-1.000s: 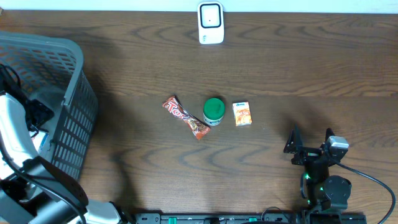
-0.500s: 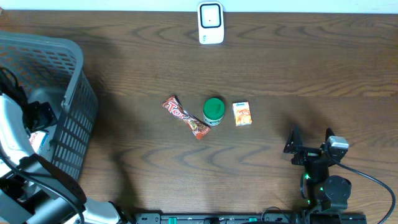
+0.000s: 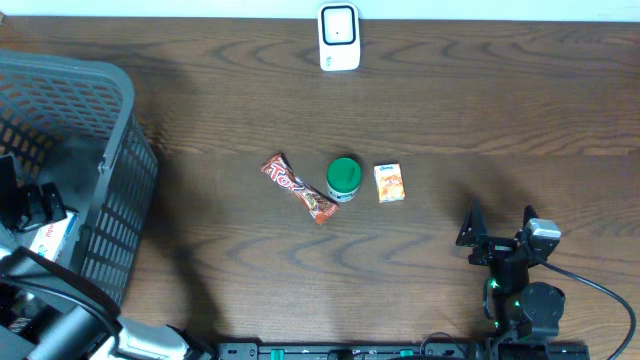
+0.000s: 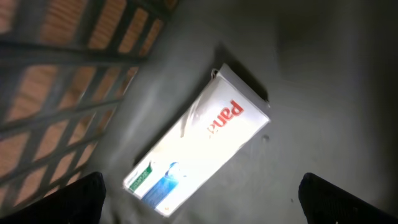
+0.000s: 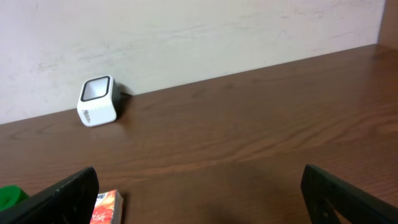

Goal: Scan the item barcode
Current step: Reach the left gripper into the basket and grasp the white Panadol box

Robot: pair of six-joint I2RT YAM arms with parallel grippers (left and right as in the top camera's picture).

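Scanner (image 3: 339, 37) stands at the far edge of the table (image 3: 500, 110) in the overhead view. At the table's centre lie a candy bar (image 3: 298, 188), a green-lidded jar (image 3: 344, 178) and a small orange box (image 3: 389, 183), side by side. A grey basket (image 3: 125, 190) sits at the left edge; inside it the left gripper (image 3: 28, 203) hangs over a white box (image 3: 48, 240). The right gripper (image 3: 498, 228) is near the front right corner, jaws spread.

From the left wrist, the white box lies flat and aslant on the basket floor, jaws wide apart and empty above it.

From the right wrist, the jaws gape, holding nothing; the scanner faces them from the far edge.
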